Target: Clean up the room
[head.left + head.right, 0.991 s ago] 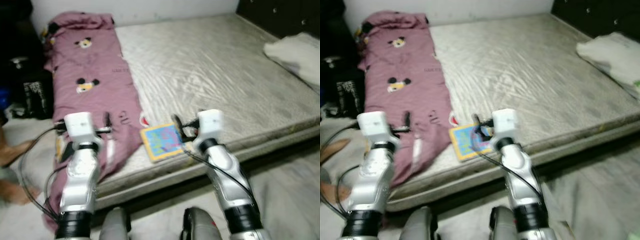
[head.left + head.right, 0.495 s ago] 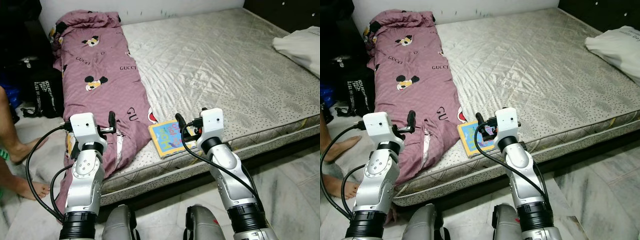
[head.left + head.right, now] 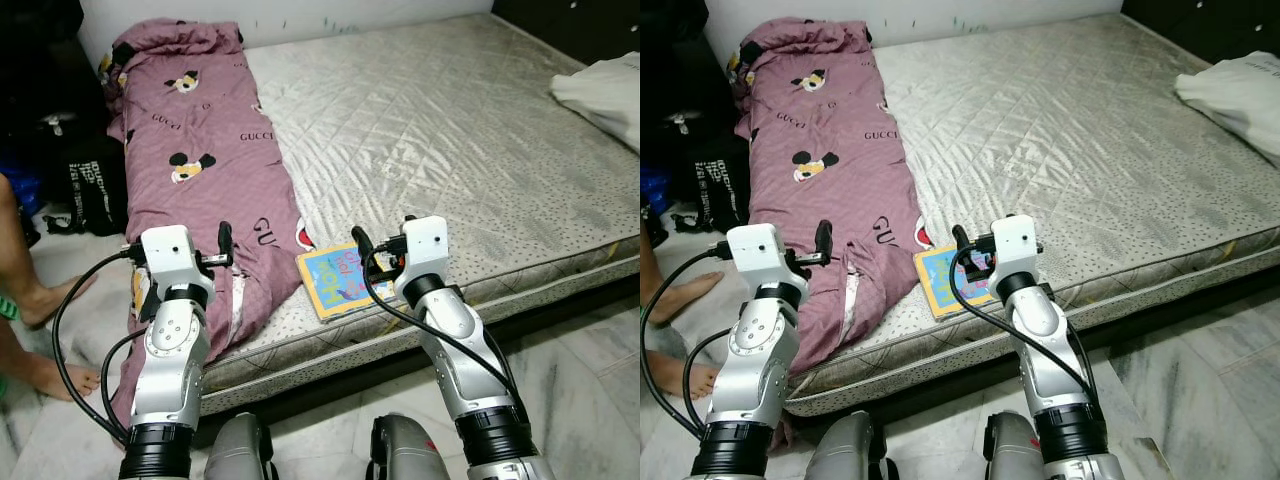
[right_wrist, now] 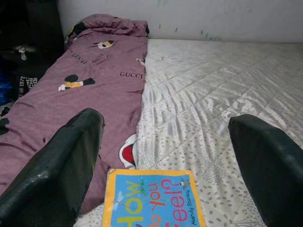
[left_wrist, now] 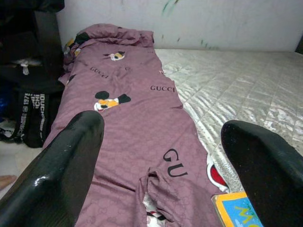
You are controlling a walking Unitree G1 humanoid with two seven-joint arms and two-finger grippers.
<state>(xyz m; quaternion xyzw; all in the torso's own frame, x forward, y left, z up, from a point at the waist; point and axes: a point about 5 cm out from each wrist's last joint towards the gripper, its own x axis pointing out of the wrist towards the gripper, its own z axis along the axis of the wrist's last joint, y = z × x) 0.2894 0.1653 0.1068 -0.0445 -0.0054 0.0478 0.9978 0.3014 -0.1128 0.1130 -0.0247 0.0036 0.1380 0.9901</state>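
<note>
A blue picture book (image 3: 338, 282) with a yellow border lies flat on the bare grey mattress (image 3: 450, 130), close to its front edge. Its cover (image 4: 154, 198) reads "How do you feel?". A purple blanket (image 3: 195, 150) printed with cartoon mice runs down the bed's left side and hangs over the front corner. My right gripper (image 3: 365, 250) hovers open well above the book, fingers (image 4: 71, 161) spread wide. Over the blanket's lower end my left gripper (image 3: 223, 245) is held open too, its fingers (image 5: 71, 156) far apart and nothing between them.
A white pillow (image 3: 603, 88) lies at the bed's far right edge. A black bag (image 3: 85, 185) stands on the floor left of the bed, with a person's bare leg and feet (image 3: 25, 300) beside it. Marble floor (image 3: 590, 380) stretches in front and to the right.
The whole picture shifted and sharpened as the camera settled. Both arms hold the same raised pose, and the book and blanket lie where they were.
</note>
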